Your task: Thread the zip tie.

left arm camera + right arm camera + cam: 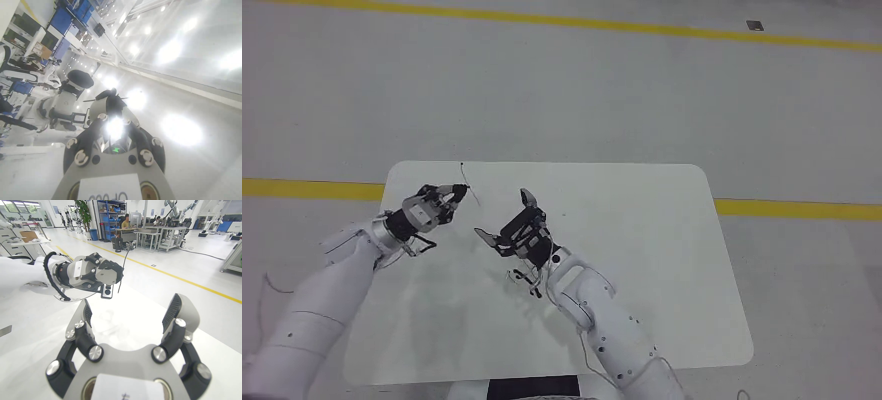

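Found the right gripper (131, 306) low in the right wrist frame, spread wide, empty. Beyond, left of centre, saw the left gripper (121, 273) pinched on the black zip tie (126, 257), with ends poking above and below its tips, well apart from the right gripper. Learned from the top view of the table (642, 200) beneath both; from the left wrist view, of the tie crossing mid-frame

— What sort of place is this?
— A robotics lab on an open workshop floor. Look at the steel shelving rack (105, 224) stocked with blue parts bins (112, 218).
— And around the rack?
— Humanoid robots (68, 218) are lined up on one side. Metal workbenches (164, 232) and robot arms (173, 208) stand on the other. A yellow floor line (170, 274) runs between the rack and the white table (37, 323).
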Controlling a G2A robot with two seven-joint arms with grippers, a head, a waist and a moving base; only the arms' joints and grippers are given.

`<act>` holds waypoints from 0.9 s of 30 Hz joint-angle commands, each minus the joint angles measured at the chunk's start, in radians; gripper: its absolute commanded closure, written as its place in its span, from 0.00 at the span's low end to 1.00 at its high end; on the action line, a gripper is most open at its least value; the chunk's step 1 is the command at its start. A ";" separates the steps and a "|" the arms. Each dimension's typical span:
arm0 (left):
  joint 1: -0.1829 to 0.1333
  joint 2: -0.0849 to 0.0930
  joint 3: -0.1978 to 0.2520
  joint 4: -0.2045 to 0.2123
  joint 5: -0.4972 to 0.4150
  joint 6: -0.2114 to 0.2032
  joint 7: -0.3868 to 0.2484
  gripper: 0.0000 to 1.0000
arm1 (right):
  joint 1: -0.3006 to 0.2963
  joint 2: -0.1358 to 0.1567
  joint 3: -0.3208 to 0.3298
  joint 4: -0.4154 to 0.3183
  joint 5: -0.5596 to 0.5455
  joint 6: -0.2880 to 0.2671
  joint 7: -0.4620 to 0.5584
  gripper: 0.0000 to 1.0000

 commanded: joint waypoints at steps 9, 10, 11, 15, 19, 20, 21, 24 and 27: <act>0.006 0.024 0.102 -0.013 -0.201 0.000 0.013 1.00 | 0.033 0.000 -0.032 0.066 -0.015 0.059 -0.063 0.00; 0.003 0.029 0.115 -0.013 -0.218 0.000 0.015 1.00 | 0.037 0.000 -0.036 0.073 -0.015 0.065 -0.072 0.00; -0.002 0.035 0.126 -0.012 -0.233 0.000 0.016 1.00 | 0.041 0.000 -0.040 0.079 -0.015 0.070 -0.081 0.00; -0.015 0.055 0.167 -0.010 -0.286 0.000 0.015 1.00 | 0.061 0.003 -0.060 0.104 -0.015 0.090 -0.116 0.54; -0.015 0.055 0.167 -0.010 -0.286 0.000 0.015 1.00 | 0.080 0.010 -0.085 0.124 -0.015 0.100 -0.146 0.66; -0.015 0.055 0.167 -0.010 -0.286 0.000 0.015 1.00 | 0.083 0.011 -0.090 0.127 -0.015 0.102 -0.151 0.69; -0.015 0.055 0.167 -0.010 -0.286 0.000 0.015 1.00 | 0.086 0.013 -0.094 0.130 -0.015 0.104 -0.155 0.72; -0.015 0.055 0.167 -0.010 -0.286 0.000 0.015 1.00 | 0.094 0.017 -0.109 0.135 -0.015 0.108 -0.169 0.78; -0.015 0.055 0.167 -0.010 -0.286 0.000 0.015 1.00 | 0.101 0.021 -0.119 0.137 -0.015 0.112 -0.176 0.83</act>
